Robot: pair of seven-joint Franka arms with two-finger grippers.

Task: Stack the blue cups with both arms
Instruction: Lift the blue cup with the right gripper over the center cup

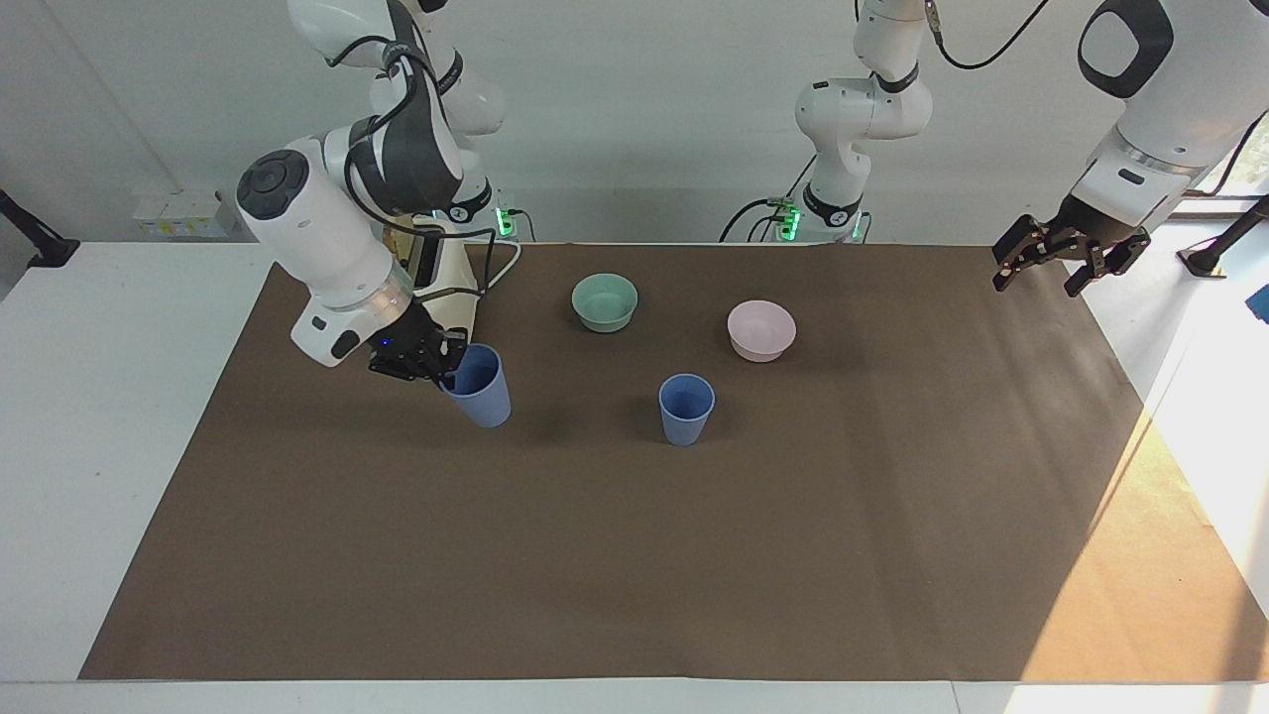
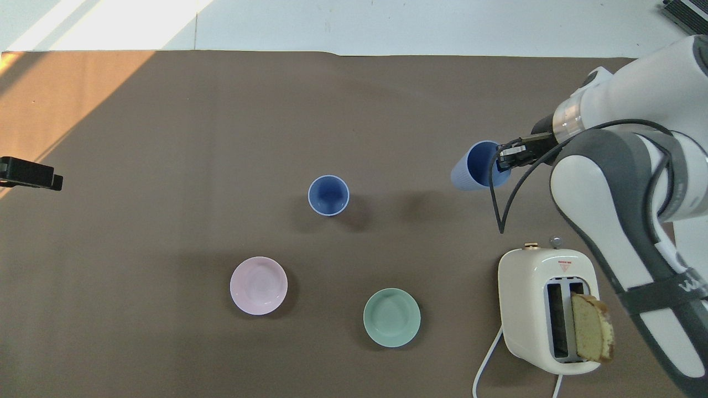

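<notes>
One blue cup (image 1: 480,386) (image 2: 474,166) hangs tilted above the brown mat, pinched at its rim by my right gripper (image 1: 436,363) (image 2: 506,158), which is shut on it. The other blue cup (image 1: 686,408) (image 2: 328,195) stands upright on the mat near the middle of the table. My left gripper (image 1: 1063,260) waits open in the air over the mat's edge at the left arm's end; only its tip (image 2: 30,173) shows in the overhead view.
A mint-green bowl (image 1: 605,301) (image 2: 391,317) and a pale pink bowl (image 1: 761,330) (image 2: 259,285) sit nearer to the robots than the standing cup. A cream toaster (image 2: 547,309) with a bread slice stands at the right arm's end, partly hidden by the arm in the facing view.
</notes>
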